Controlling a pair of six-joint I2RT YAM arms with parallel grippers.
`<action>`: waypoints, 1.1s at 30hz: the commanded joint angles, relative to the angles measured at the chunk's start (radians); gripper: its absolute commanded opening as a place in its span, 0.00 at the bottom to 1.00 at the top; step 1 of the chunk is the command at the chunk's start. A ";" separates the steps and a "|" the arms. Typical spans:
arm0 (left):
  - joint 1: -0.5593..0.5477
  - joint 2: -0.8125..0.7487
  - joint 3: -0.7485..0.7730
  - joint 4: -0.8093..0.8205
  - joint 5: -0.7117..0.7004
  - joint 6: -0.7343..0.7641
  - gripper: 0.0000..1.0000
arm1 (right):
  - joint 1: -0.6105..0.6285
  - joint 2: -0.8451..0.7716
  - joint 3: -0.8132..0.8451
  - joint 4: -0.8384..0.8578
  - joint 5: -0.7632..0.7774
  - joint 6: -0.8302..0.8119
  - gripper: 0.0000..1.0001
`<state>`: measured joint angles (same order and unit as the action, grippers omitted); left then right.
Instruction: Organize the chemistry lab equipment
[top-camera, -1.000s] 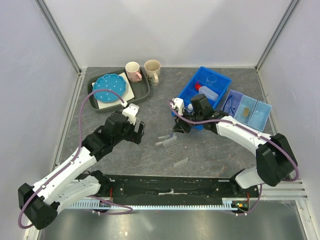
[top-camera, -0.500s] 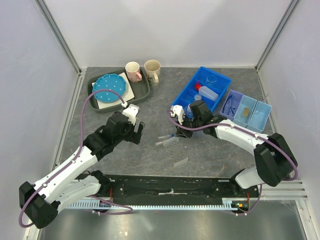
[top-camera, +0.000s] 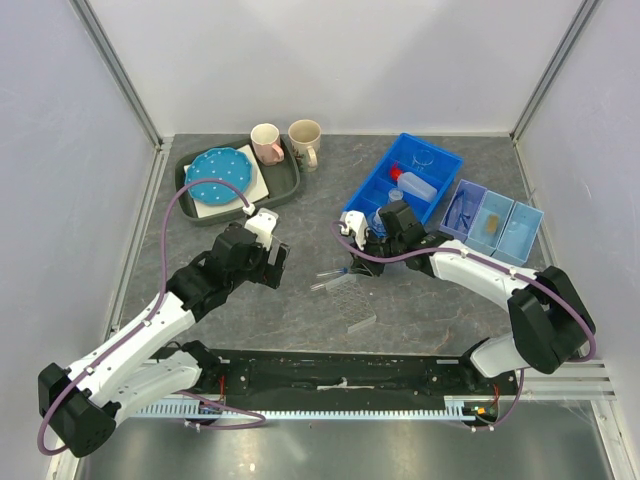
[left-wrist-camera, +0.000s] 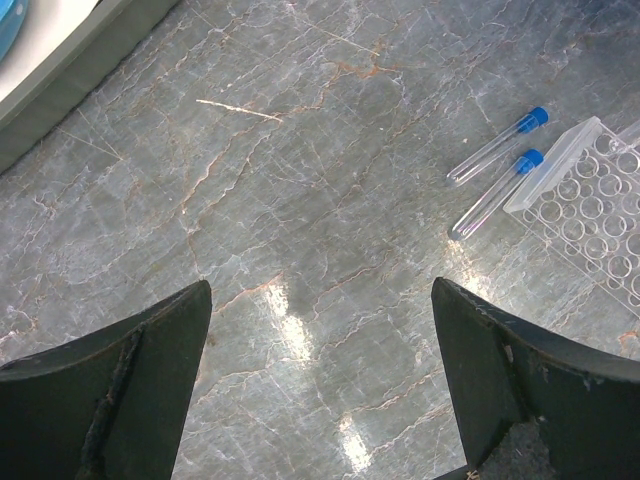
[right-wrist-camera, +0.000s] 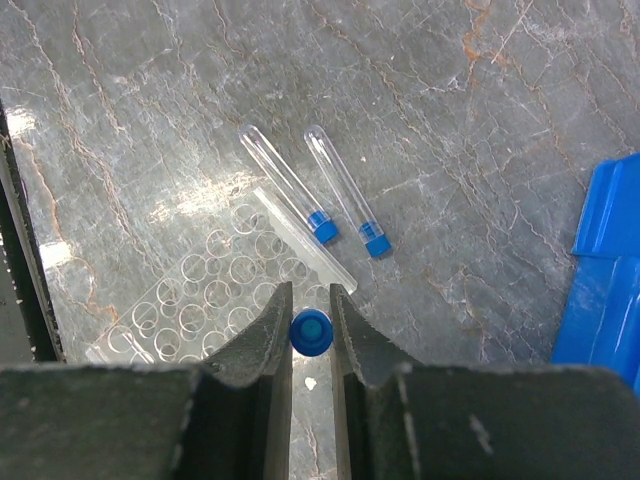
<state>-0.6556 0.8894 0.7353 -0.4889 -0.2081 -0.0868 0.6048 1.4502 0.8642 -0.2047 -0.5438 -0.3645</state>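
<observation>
Okay so the right jaws, clamped on a blue-capped tube (right-wrist-camera: 311, 332), just came down toward 1 o'clock of the clear tube rack (right-wrist-camera: 200, 290), left jaws idle wide apart, so it looks ready for racking.

The scene is lit brightly and evenly. Glare is seen on the table (left-wrist-camera: 295, 330) toward 6 o'clock.

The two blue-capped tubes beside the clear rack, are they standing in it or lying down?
Lying down. Both tubes lie flat on the table, next to the rack, not in its holes.
</observation>
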 joint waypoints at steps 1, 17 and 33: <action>0.005 -0.007 0.009 0.021 0.001 0.025 0.96 | 0.007 0.001 0.006 0.050 -0.012 0.007 0.17; 0.005 -0.017 0.009 0.026 0.024 0.030 0.97 | 0.015 0.022 -0.040 0.080 0.002 -0.004 0.23; 0.005 -0.033 -0.043 0.110 0.278 0.130 0.95 | 0.015 -0.033 0.008 -0.060 -0.041 -0.068 0.48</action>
<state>-0.6552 0.8700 0.7219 -0.4618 -0.0891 -0.0570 0.6144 1.4704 0.8162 -0.1822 -0.5415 -0.3759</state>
